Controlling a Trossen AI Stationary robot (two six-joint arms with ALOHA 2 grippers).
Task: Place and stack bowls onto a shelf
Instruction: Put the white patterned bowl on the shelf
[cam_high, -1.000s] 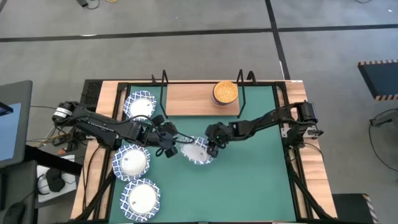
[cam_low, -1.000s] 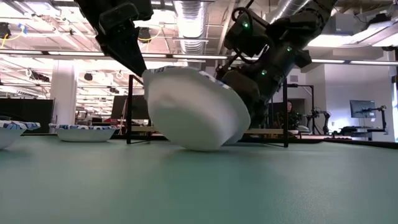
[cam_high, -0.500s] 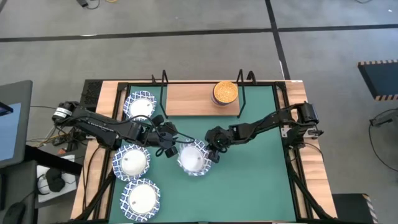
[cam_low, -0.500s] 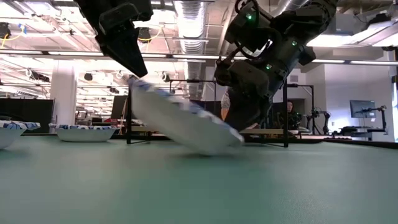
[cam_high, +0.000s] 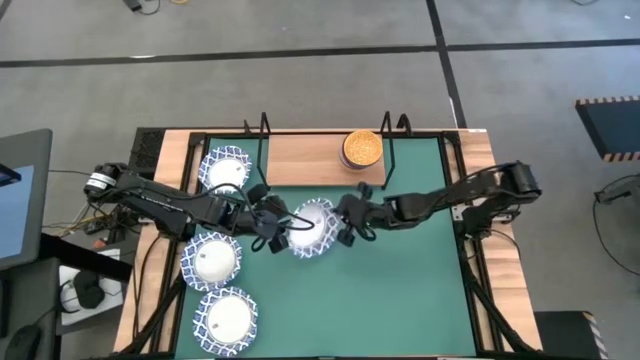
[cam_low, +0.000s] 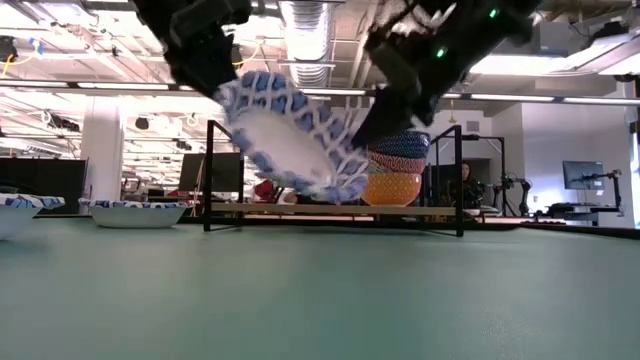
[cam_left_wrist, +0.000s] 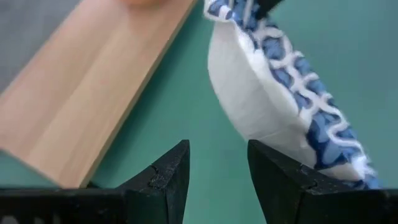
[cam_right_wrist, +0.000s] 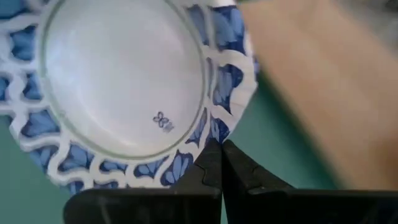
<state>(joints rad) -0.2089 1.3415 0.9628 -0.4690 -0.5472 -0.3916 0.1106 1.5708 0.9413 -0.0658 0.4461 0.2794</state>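
Note:
A white bowl with a blue lattice rim (cam_high: 312, 228) hangs tilted above the green mat (cam_high: 400, 290), its inside facing up and toward the near edge (cam_low: 290, 140). My right gripper (cam_high: 345, 226) is shut on its rim from the table's right. My left gripper (cam_high: 272, 228) stands open just left of the bowl, nothing between its fingers (cam_left_wrist: 214, 155); whether a finger touches the rim I cannot tell. Behind them the wooden shelf (cam_high: 310, 160) carries a stack of small bowls (cam_high: 361, 148) at its right end. My right gripper pinches the bowl's lattice rim (cam_right_wrist: 214, 127) between its two fingers, on the side toward the table's right. The fingers come in slanting down from the right. The bowl is lifted clear of the mat and tilted, its left rim (cam_low: 228, 95) high and its right rim low.
Three more lattice-rimmed bowls rest on the mat at the left: one far (cam_high: 223, 168), one in the middle (cam_high: 210, 260), one near (cam_high: 228, 318). The shelf's black wire supports (cam_low: 208, 175) rise at both ends. Open mat lies to the right and near.
The bowl leaned on the mat by its rim, underside toward the near edge. It tipped over with its inside up, then rose clear of the mat with my right gripper, which went up and toward the shelf.

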